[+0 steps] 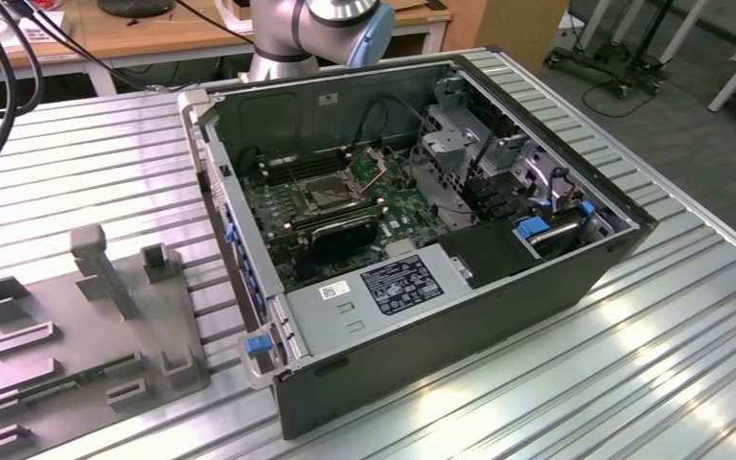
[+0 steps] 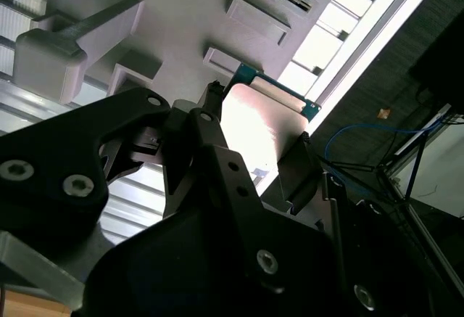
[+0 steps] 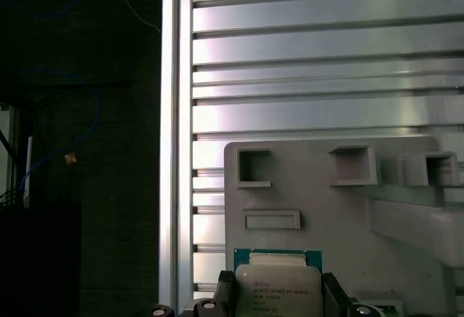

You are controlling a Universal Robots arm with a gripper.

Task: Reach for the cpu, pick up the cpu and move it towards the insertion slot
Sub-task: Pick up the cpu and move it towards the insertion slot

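One gripper (image 3: 279, 291) pinches the cpu (image 3: 278, 282) by two opposite edges. In the first wrist view a dark finger (image 3: 225, 289) lies against each side of the chip, whose silvery top face, rimmed in green, is turned to the camera. The second wrist view shows the hold from the other side: the chip's flat face glares brightly between the black fingers, and a green corner projects past them.

The cpu lies over one end of a grey holder (image 3: 326, 186), a moulded plate with several square and oblong recesses and raised blocks. The chip is held clear of that plate. The holder sits on a ribbed metal table (image 3: 326, 77), close to one of its long edges.

In the exterior view the gripper's black body hangs at the exterior view's left edge, above a corner of the holder. A long green memory stick (image 1: 68, 379) lies in a groove of the holder. To the exterior view's right, well apart from the gripper, an open computer case (image 1: 471, 316) lies on its side on the same table. Inside, a green board (image 1: 401, 192) carries the insertion slot (image 1: 321, 195), a dark square in a silver frame, with long black memory slots (image 1: 330, 227) just beside it. The arm (image 1: 294, 29) rises behind the case.
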